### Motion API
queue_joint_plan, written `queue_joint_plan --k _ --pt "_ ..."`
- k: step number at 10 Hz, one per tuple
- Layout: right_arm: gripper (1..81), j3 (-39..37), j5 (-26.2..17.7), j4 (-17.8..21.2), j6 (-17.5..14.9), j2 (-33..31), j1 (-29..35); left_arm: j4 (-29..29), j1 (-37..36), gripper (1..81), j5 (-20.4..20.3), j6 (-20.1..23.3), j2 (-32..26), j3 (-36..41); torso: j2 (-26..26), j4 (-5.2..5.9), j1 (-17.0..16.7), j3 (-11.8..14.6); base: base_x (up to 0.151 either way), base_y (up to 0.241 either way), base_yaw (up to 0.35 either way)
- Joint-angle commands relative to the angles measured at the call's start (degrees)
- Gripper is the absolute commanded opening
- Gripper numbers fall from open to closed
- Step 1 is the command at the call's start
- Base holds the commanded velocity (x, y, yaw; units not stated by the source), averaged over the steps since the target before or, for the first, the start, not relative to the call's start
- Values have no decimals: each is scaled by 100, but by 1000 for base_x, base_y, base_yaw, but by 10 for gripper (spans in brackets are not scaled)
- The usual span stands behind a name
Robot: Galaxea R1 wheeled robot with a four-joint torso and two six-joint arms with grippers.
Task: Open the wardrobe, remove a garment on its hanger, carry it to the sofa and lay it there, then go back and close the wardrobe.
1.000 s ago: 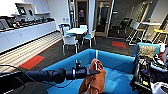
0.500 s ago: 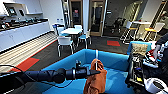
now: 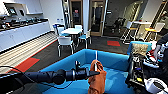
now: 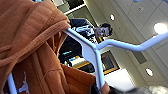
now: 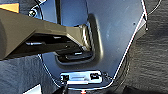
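Left gripper (image 3: 96,73) reaches out over the sofa (image 3: 110,60), clamped on the white hanger (image 3: 96,58) that carries the garment (image 3: 97,77). Orange cloth hangs bunched from the hanger just above the blue seat, its lower end cut off by the frame edge. Left wrist view shows the hanger (image 4: 95,53) with the garment (image 4: 32,47) draped over it. Right gripper's state cannot be determined. A person (image 3: 161,47) stands at the sofa's right.
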Motion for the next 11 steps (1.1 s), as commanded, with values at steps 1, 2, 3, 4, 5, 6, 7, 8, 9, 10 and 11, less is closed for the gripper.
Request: queue_joint_plan --k 1,2,3,4,5,6,7,8,9,10,11 --pt "811 32 -353 -64 -15 -38 53 187 -932 10 -553 63 -16 307 0 0 0 0 0 0 0" --pt "811 32 -353 -64 -24 -38 53 204 -940 10 -553 63 -16 307 0 0 0 0 0 0 0" --pt "811 32 -362 -64 -24 -38 53 257 -932 10 -562 63 -16 307 0 0 0 0 0 0 0" --pt "811 32 -353 -64 -24 -30 53 257 -932 10 -562 63 -16 307 0 0 0 0 0 0 0" --pt "811 32 -353 -64 -32 -30 53 257 -932 10 -562 63 -16 307 0 0 0 0 0 0 0" --pt "811 32 -353 -64 -32 -30 53 257 -932 10 -571 63 -16 325 0 0 0 0 70 0 0" --pt "811 32 -353 -64 -41 -30 53 258 -932 10 -580 63 -16 342 0 0 -1 0 73 0 0" --pt "811 32 -353 -64 -50 -30 53 257 -932 10 -580 63 -16 351 -7 0 -1 2 75 0 0" --pt "811 32 -353 -64 -50 -30 45 257 -932 10 -580 63 -8 360 -7 0 -1 2 77 0 0" --pt "811 32 -353 -64 -59 -21 44 266 -932 10 -580 63 -8 360 -5 0 2 0 77 0 0" --pt "811 32 -353 -64 -59 -21 44 257 -932 10 -580 63 -8 360 -5 0 0 2 77 0 0"
